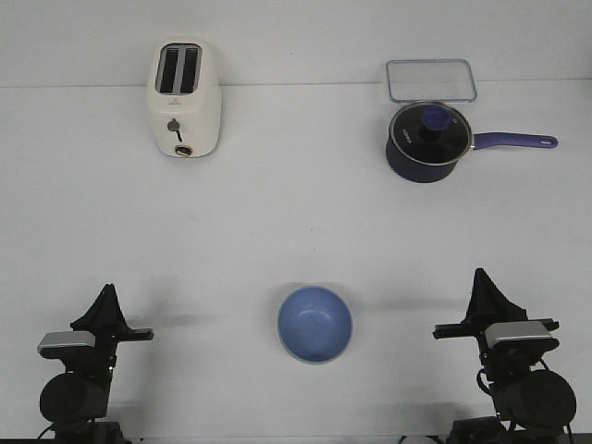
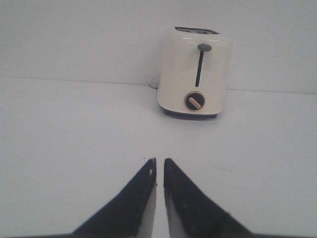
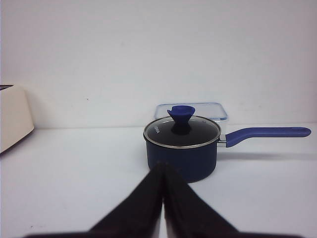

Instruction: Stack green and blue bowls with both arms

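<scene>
The periwinkle blue bowl (image 1: 314, 323) sits upright on the white table (image 1: 296, 222) at the front centre, between my two arms. A thin pale edge shows along its near rim; I cannot tell whether that is the green bowl beneath it, and no separate green bowl is in view. My left gripper (image 1: 109, 289) rests at the front left, well apart from the bowl, empty, its jaws together with only a hairline slit (image 2: 159, 161). My right gripper (image 1: 479, 274) rests at the front right, shut and empty (image 3: 164, 166). The bowl shows in neither wrist view.
A cream toaster (image 1: 185, 99) stands at the back left, also in the left wrist view (image 2: 194, 72). A dark navy saucepan (image 1: 425, 141) with glass lid and long handle stands at the back right (image 3: 181, 148), with a clear lidded container (image 1: 430, 80) behind it.
</scene>
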